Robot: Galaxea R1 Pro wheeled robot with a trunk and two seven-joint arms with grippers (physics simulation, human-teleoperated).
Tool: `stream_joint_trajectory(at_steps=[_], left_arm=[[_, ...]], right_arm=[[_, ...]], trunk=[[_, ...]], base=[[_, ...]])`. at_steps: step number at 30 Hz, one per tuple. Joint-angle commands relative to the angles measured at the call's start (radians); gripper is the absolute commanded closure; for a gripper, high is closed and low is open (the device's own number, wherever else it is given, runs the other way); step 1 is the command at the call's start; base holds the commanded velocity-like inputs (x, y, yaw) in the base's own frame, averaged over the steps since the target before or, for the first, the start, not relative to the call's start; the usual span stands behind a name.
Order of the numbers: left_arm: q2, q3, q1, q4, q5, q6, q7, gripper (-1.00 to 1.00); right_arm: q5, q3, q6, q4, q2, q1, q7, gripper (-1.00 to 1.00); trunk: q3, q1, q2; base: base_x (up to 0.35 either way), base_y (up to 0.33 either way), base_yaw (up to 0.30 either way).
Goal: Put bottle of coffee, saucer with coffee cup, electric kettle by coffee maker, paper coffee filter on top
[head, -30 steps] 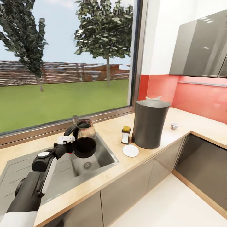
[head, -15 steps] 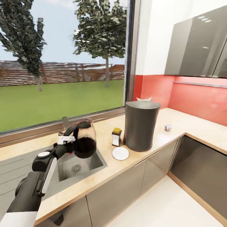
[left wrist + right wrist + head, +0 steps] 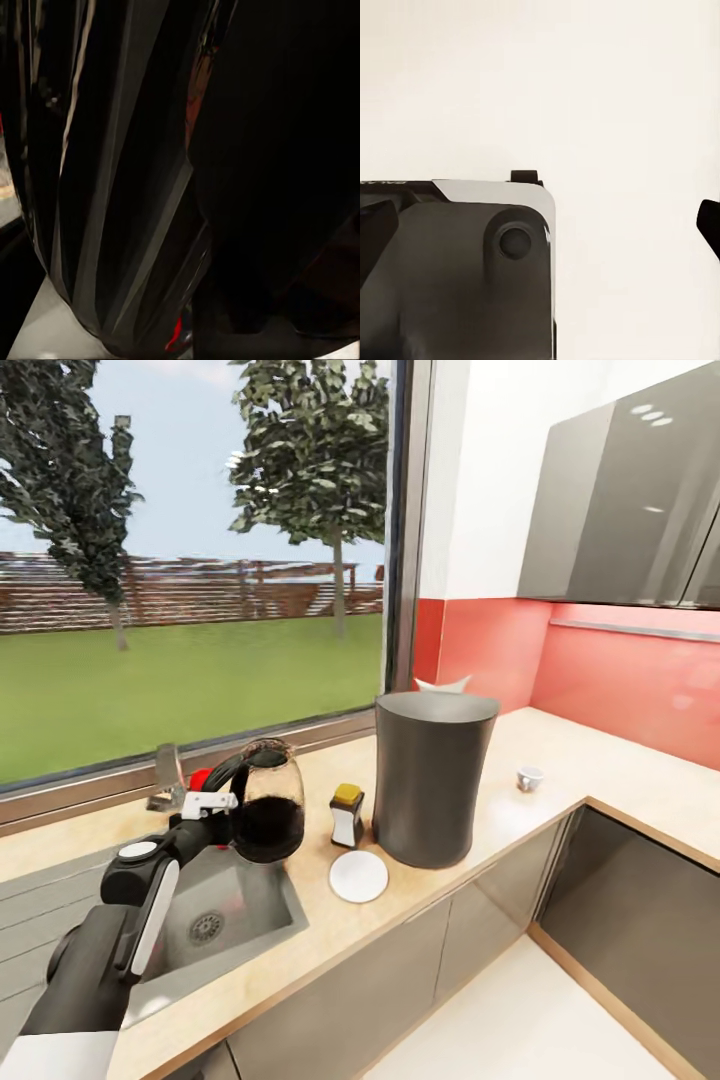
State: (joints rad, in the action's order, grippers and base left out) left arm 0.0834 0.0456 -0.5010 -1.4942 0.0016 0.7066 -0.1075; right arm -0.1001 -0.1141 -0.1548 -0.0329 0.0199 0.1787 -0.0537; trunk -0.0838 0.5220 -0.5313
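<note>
The left hand [image 3: 215,803] is closed on the black handle of the electric kettle [image 3: 266,802], held upright above the sink's [image 3: 232,920] back edge. At about 3 o'clock from the kettle, bare desk [image 3: 450,880] separates it from the bottle of coffee [image 3: 347,815]. The saucer [image 3: 358,876] lies near the front edge, just beside the coffee maker [image 3: 432,776]. The paper coffee filter [image 3: 443,684] tops it. Farther right sits the coffee cup [image 3: 528,778]. The right hand is open.
</note>
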Motion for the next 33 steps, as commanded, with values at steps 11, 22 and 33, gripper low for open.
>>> stream_joint_trajectory(at_steps=[11, 22, 33], left_arm=[[0.002, 0.005, 0.001, -0.002, 0.0, 0.005, -0.006, 1.0], [-0.004, 0.005, 0.011, 0.008, 0.007, -0.018, 0.148, 1.0], [-0.12, -0.1, 0.012, 0.069, -0.003, -0.234, 0.308, 1.0]], right_arm=[[-0.01, -0.009, -0.003, 0.001, 0.0, 0.001, -0.002, -1.0], [-0.01, -0.009, -0.003, 0.002, 0.0, 0.001, -0.002, -1.0], [-0.01, -0.009, -0.003, 0.002, 0.0, 0.001, -0.002, -1.0]], trunk=[[-0.002, 0.001, -0.002], [-0.002, 0.001, -0.002], [-0.002, 0.001, -0.002]], base=[[0.288, -0.131, 0.0], [0.027, -0.001, 0.0], [0.055, 0.0, 0.0]])
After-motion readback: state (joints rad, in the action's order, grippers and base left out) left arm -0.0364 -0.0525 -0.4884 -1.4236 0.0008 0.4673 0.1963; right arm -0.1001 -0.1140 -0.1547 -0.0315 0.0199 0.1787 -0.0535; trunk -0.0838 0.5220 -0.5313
